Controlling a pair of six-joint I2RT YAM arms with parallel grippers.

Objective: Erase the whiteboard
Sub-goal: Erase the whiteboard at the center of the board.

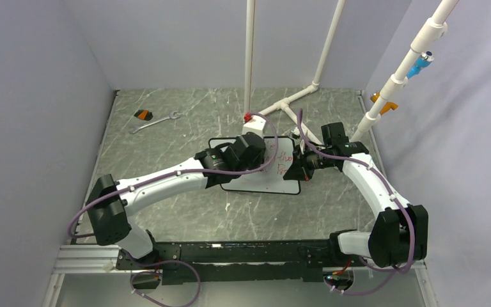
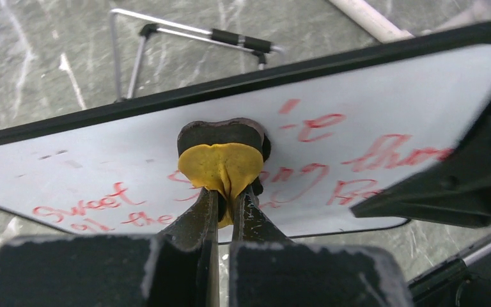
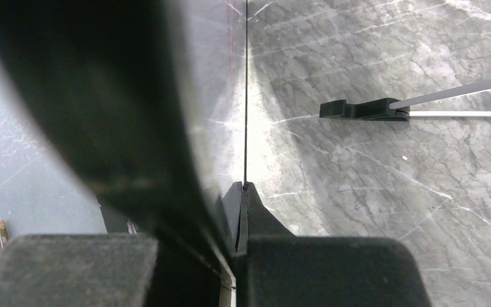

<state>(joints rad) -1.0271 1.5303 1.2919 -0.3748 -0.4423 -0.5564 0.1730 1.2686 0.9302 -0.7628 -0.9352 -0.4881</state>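
The whiteboard (image 1: 262,182) lies at the table's middle with red handwriting on it. In the left wrist view the whiteboard (image 2: 102,160) shows red lines across its lower and right parts. My left gripper (image 2: 228,195) is shut on a yellow eraser cloth (image 2: 220,163) with a dark pad, which is pressed on the board's middle. It shows from above as my left gripper (image 1: 256,150) over the board. My right gripper (image 1: 298,163) is at the board's right edge. In the right wrist view my right gripper (image 3: 243,188) is shut on the thin black board edge (image 3: 246,96).
A wrench (image 1: 156,121) and a small orange-black object (image 1: 143,115) lie at the back left. White pipes (image 1: 281,105) stand just behind the board. The board's black wire stand foot (image 3: 364,110) rests on the table.
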